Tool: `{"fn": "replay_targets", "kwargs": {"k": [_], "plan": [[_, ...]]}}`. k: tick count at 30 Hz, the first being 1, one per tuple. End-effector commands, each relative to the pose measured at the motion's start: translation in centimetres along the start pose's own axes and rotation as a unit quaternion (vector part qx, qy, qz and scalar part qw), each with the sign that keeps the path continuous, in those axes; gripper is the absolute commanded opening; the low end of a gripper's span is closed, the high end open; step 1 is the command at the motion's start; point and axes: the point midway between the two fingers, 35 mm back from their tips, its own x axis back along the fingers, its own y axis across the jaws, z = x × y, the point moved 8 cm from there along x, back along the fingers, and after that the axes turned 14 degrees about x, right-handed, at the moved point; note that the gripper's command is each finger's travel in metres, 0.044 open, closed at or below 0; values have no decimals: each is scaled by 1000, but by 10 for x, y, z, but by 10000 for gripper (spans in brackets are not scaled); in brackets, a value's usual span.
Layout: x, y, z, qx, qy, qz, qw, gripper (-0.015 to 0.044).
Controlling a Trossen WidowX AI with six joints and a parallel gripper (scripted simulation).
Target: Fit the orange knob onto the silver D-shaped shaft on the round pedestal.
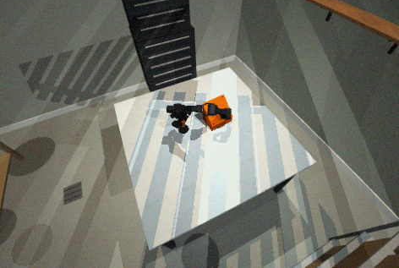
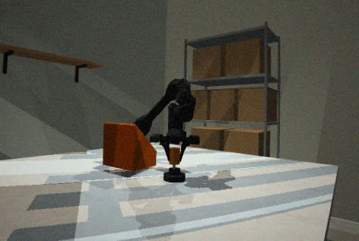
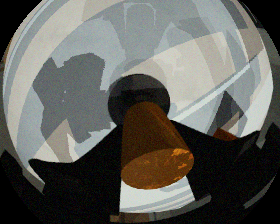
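The orange knob [image 1: 183,123] [image 2: 174,156] [image 3: 153,137] is upright between the two black fingers of my gripper [image 2: 175,159] [image 3: 146,126], which is shut on it. The black round pedestal [image 2: 174,177] [image 3: 122,103] [image 1: 183,130] stands on the table directly below the knob. A short thin piece of the silver shaft [image 2: 174,166] shows between the knob's underside and the pedestal's raised middle, so the knob is above the pedestal and not down on it. The knob's hole, the shaft's top and both flat sides are hidden. Whether the shaft's tip is inside the hole cannot be told.
An orange block [image 1: 222,101] [image 2: 123,144] with a sloped face stands on the table [image 1: 224,180] [image 2: 247,200] under the arm's base. The arm [image 2: 156,106] reaches from there over to the pedestal. Dark striped shadows cross the table top.
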Motion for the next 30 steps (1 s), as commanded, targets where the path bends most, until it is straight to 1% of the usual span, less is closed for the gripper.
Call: {"fn": "replay_targets", "kwargs": {"k": [1,22,30], "plan": [[-1,1,0,0,-1,-1,1000,0],[-19,1,0,2,-1,-1,1000,0],[-17,1,0,3,0,1,1000,0]]}}
